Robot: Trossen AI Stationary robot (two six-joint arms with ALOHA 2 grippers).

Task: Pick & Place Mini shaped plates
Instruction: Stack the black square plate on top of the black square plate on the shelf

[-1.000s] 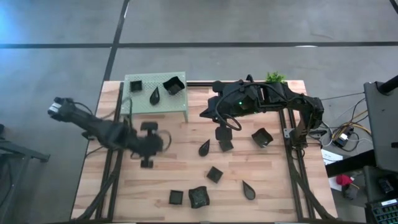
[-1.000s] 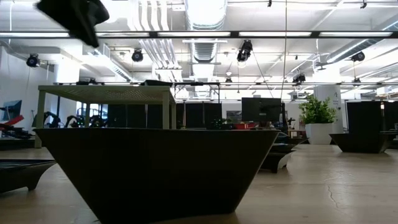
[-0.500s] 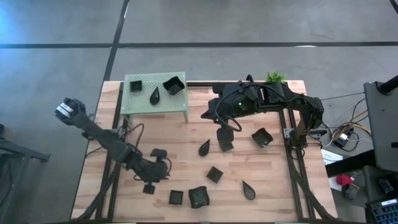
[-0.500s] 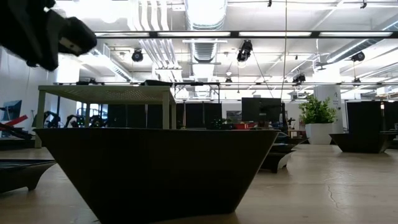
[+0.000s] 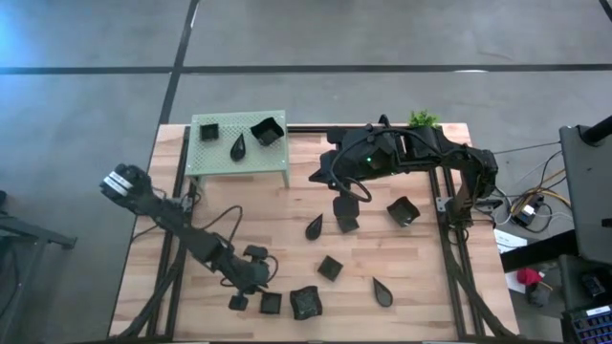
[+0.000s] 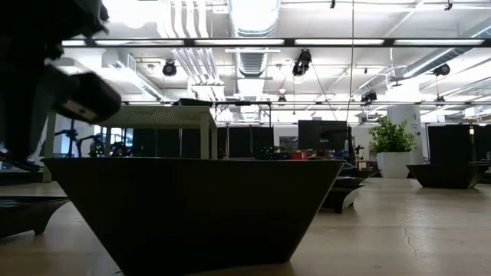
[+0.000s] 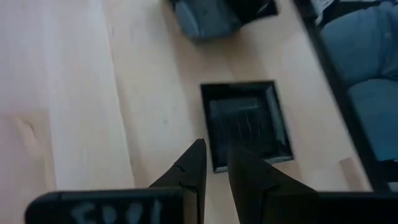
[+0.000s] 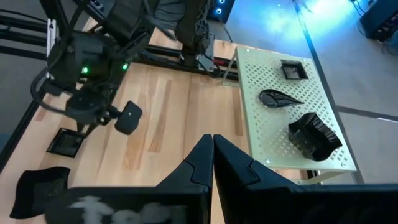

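Your left end effector (image 5: 238, 302) has swung from mid-table down to the near edge and now hangs, fingers slightly parted and empty, right beside a square plate (image 5: 271, 303). Looks like the next pick. Right end effector (image 8: 211, 152) waits clenched.

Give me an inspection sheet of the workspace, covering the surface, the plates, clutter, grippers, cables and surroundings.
Surface: wooden table, bare between items.
Job's things: three mini plates on the green stand; seven more on the wood, including a square plate at the near edge, also seen under the left wrist camera.
Clutter: small green plant at the far edge.
Grippers: left gripper low beside that square plate, fingers slightly apart, empty; right gripper shut, empty, parked above the table's far right part.
Cables: loose wires off the table's right side; a cable loops along the left arm.
Surroundings: grey floor; open room with ceiling lights in the low view.
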